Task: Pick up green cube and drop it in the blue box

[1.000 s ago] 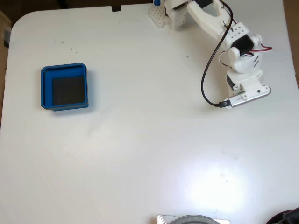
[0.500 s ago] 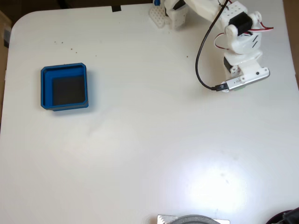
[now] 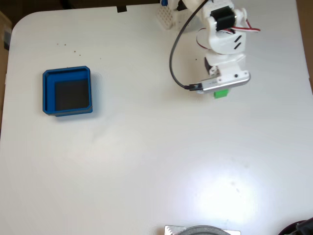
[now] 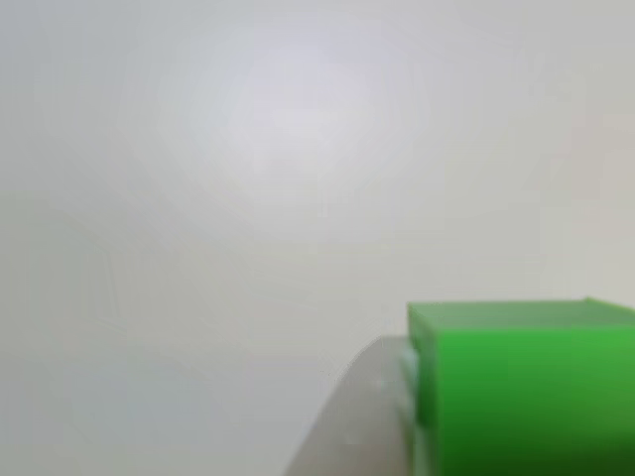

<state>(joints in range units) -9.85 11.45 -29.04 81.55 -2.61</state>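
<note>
The white arm (image 3: 222,39) is reaching over the white table (image 3: 146,161), well to the right of the blue box (image 3: 67,91) — the green cube (image 3: 221,93) is peeking out beneath its wrist.

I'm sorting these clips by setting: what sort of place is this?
Probably a hobby or lab robot workbench: a plain white table, a small white 3D-printed robot arm with exposed wiring, and practice props, namely a square blue tray and a small bright green cube.
</note>
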